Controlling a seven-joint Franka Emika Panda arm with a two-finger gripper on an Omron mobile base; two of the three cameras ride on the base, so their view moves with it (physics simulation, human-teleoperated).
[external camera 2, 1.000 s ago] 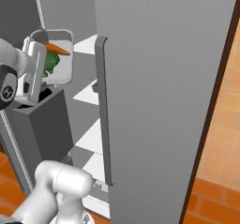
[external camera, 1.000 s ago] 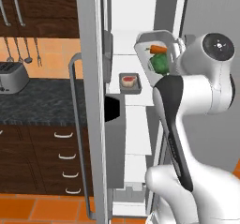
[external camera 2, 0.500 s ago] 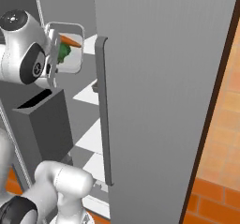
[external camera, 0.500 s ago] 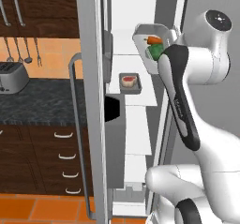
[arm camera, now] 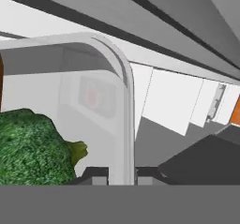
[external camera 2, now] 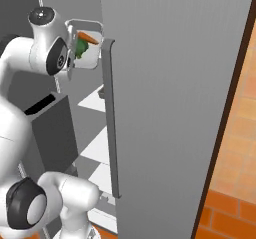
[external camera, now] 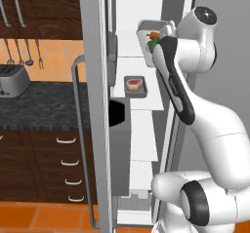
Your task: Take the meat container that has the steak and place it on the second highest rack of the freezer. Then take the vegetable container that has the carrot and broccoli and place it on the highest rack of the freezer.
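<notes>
my gripper (arm camera: 122, 175) has its jaws pinched tight on the rim of the veg box (external camera: 152, 38), one finger (arm camera: 95, 175) inside by the broccoli (arm camera: 33, 145) and the other outside the wall. i see the box lifted high inside the open freezer (external camera: 141, 12), held upright level with the top rack, the carrot (external camera 2: 88, 37) and broccoli showing in it. the steak box (external camera: 135, 86) sits flat on the rack below, well apart from my hand, with the freezer door (external camera 2: 165, 108) standing open on my left.
</notes>
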